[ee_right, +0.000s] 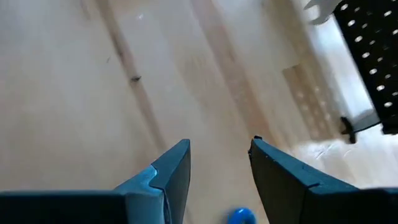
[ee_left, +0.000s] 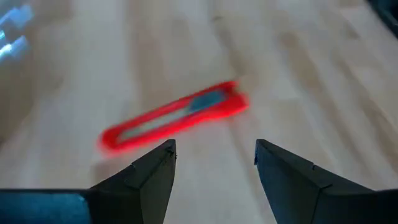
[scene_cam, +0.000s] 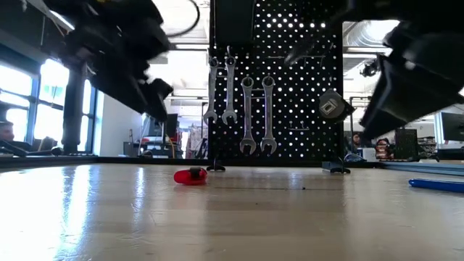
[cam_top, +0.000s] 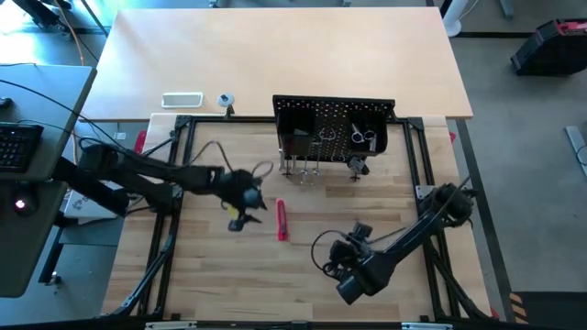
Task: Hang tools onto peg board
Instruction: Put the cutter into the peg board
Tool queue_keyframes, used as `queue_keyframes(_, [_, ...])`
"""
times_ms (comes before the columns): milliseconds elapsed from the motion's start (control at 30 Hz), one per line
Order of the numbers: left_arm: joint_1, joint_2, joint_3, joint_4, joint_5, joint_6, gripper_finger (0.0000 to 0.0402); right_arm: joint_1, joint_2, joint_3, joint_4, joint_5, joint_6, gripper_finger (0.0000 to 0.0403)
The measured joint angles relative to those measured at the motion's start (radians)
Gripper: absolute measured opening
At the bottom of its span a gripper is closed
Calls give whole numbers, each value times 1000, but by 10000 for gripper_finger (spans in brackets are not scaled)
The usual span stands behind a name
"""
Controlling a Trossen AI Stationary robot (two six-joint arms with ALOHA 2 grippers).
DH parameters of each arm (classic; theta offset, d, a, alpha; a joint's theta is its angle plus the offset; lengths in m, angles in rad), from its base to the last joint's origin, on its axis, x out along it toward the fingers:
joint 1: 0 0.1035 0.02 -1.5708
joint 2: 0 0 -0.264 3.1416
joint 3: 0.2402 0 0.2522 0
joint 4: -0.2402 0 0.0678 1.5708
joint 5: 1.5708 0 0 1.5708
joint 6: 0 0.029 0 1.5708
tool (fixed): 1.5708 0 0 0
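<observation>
The black peg board [cam_top: 335,124] stands upright at the far side of the wooden table, and several silver wrenches [scene_cam: 239,101] hang on its front. A red-handled tool [cam_top: 282,220] lies flat on the table in front of it. My left gripper [cam_top: 257,202] hovers open just left of that tool, which shows ahead of its fingers [ee_left: 174,115]. My right gripper [cam_top: 359,231] hovers open over bare wood at the near right. A blue end [ee_right: 239,216] shows low between its fingers, and a blue tool [scene_cam: 435,185] lies on the table at the right.
A round silver-and-black item [scene_cam: 330,105] and silver pieces [cam_top: 362,137] also hang on the board. A black tubular frame [cam_top: 179,174] borders the work table. A white rectangular object [cam_top: 182,99] lies on the far table. Bare wood lies between the red tool and the near edge.
</observation>
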Motion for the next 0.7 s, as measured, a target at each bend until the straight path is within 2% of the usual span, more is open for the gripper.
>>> queue_keyframes(133, [-101,61,-1,127,-49,75,213,13,17,0,29,-17,1,161])
queue_keyframes(267, [-133,160,43,163,-80,142,213,21,24,0,65,-17,0,161])
queue_keyframes(500, [-136,363,203,34,-125,249,213,37,24,0,74,-21,1,161])
queue_keyframes(700, [-136,471,347,-125,-171,355,213,52,24,0,73,-18,25,161])
